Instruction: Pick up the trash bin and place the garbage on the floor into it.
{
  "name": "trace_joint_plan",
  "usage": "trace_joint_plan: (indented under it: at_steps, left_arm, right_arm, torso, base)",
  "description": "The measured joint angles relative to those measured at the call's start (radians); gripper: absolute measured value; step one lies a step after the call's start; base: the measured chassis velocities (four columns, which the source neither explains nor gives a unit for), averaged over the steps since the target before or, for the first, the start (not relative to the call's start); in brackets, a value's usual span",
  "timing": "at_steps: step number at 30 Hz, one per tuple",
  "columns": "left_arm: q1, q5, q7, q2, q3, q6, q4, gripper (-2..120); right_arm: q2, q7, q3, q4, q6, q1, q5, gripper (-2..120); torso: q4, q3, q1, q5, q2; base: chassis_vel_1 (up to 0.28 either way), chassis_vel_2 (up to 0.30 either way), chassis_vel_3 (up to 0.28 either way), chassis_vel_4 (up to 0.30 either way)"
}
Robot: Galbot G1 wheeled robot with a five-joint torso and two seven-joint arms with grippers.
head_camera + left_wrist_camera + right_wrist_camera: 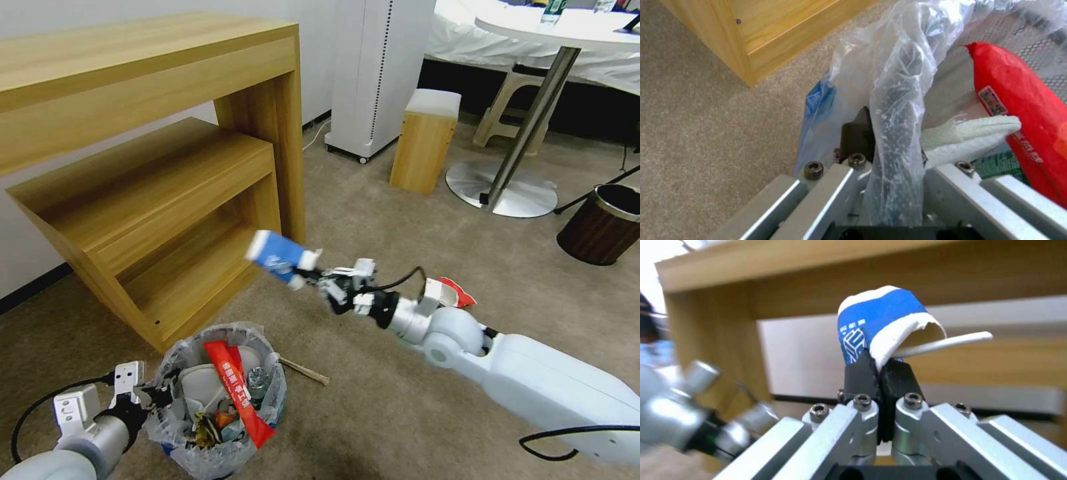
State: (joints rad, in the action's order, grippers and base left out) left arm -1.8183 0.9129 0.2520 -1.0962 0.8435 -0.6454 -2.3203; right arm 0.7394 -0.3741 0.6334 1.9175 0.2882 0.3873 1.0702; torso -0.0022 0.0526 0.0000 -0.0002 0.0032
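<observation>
**Crushed cup held in the air near the bin**

The right hand (308,270) pinches a crushed blue-and-white paper cup (277,256) above the floor (373,413), beyond the trash bin (220,400). The left hand (155,395) grips the bin's bagged rim. Inside lie a red wrapper (239,392) and a white slipper (969,135). A wooden stick (305,371) rests on the carpet just beside the bin.

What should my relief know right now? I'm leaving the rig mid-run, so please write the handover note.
Left gripper: shut on the trash bin rim, pinching the bag-lined edge, low at the robot's left.
Right gripper: shut on a crushed blue-and-white paper cup, in the air beyond the bin, by the wooden shelf unit.
Done: red wrapper, a slipper and a bottle lie in the bin.
Left: drop the cup in; a wooden stick beside the bin and a red-and-white scrap behind the right arm lie on the floor.
</observation>
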Motion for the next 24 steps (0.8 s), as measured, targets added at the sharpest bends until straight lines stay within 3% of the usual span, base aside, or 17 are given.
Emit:
trace_joint_plan:
  at_steps: [3, 9, 10, 13, 24]
  left_arm:
    - [-0.004, 0.0, 0.001, -0.002, 0.003, 0.0, -0.007, 1]
    - [-0.002, 0.0, 0.003, -0.003, 0.005, -0.001, -0.007, 1]
    - [0.003, 0.0, 0.004, -0.004, 0.005, -0.001, -0.007, 1]
    - [0.009, 0.003, 0.005, -0.001, 0.008, -0.001, -0.006, 1]
    - [0.028, 0.02, 0.015, 0.009, 0.01, -0.002, 0.006, 1]
  right_arm:
    - [0.015, 0.012, 0.1, 0.042, -0.008, -0.088, 0.039, 0]
    - [0.014, 0.045, 0.166, 0.079, -0.019, -0.136, 0.067, 0]
    - [0.01, 0.086, 0.222, 0.12, -0.034, -0.169, 0.101, 0]
    - [-0.002, 0.138, 0.264, 0.143, -0.051, -0.184, 0.103, 0]
    - [-0.047, 0.285, 0.293, 0.173, -0.118, -0.15, 0.07, 0]
  torso:
    - [0.0, 0.0, 0.0, 0.0001, 0.0]
    - [0.0, 0.0, 0.0, 0.0, 0.0]
    - [-0.0001, 0.0, 0.0, -0.0001, 0.0]
    - [-0.0001, 0.0, 0.0, 0.0, 0.0]
    - [-0.0002, 0.0, 0.0, 0.0002, 0.0]
  base:
    - [0.0, 0.0, 0.0, 0.0]
    - [0.0, 0.0, 0.0, 0.0]
    - [0.0, 0.0, 0.0, 0.0]
    - [0.0, 0.0, 0.0, 0.0]
    - [0.0, 0.0, 0.0, 0.0]
